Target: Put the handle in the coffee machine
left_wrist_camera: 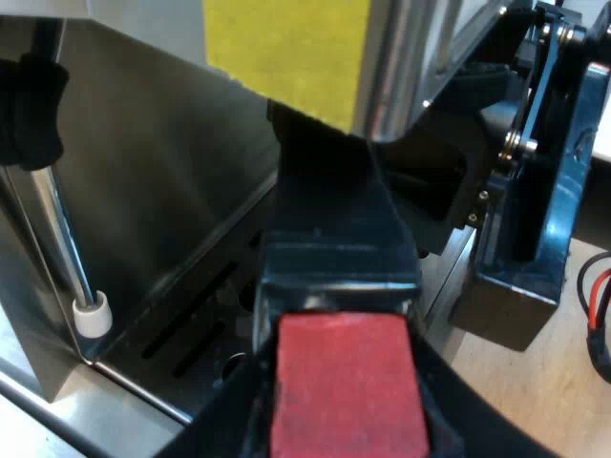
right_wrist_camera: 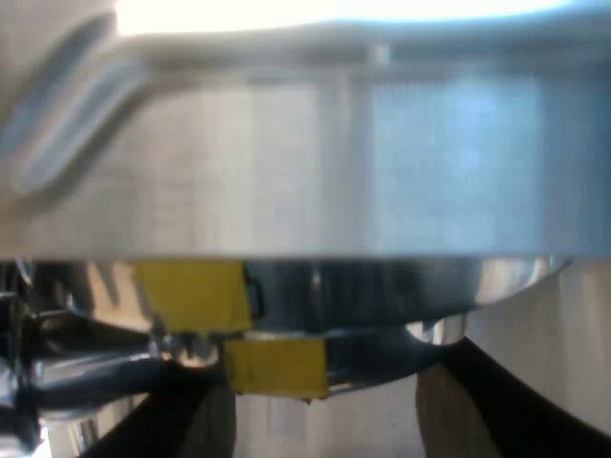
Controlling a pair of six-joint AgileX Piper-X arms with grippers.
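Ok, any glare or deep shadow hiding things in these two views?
Left wrist view: the machine's steel front lies in shadow and the handle goes near-black under the yellow patch, though its red end is well lit. Right wrist view: white glare washes out one edge of the machine's metal panel.

Pale wood tabletop [left_wrist_camera: 535, 401], w/ steel espresso machine [left_wrist_camera: 162, 191] standing on it
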